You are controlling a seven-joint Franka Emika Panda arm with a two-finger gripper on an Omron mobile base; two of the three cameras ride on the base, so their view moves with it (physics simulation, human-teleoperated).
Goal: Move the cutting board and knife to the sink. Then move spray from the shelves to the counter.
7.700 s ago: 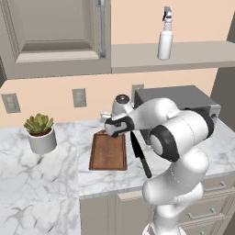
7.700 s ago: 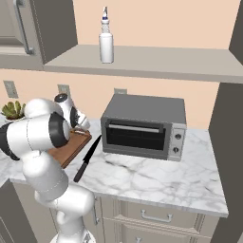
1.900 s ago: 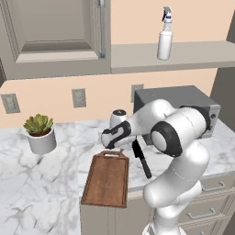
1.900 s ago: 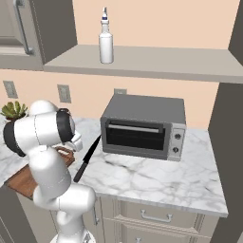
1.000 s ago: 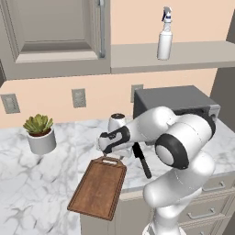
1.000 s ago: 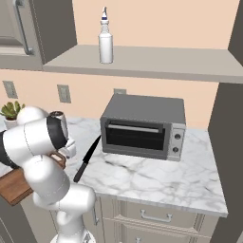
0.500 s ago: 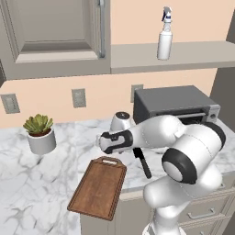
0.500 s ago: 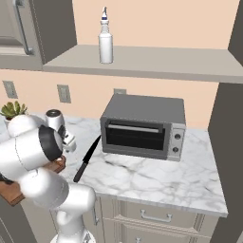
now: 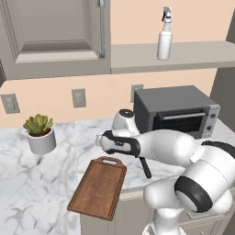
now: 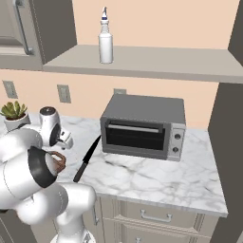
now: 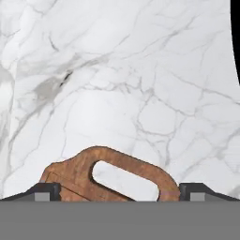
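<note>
Claw [image 11: 115,191] wide apart, above cutting board [image 9: 98,188] handle — board on counter [image 9: 32,183]

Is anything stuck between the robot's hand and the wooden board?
No, nothing visible is in the way. The open gripper sits right at the cutting board, with its fingertips on either side of the cut-out handle and only bare marble counter beyond. The knife lies off to the side, by the toaster oven.

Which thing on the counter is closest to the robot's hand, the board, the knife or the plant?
The cutting board. Its handle end sits right by the open gripper; the knife lies further right, the plant far left.
</note>
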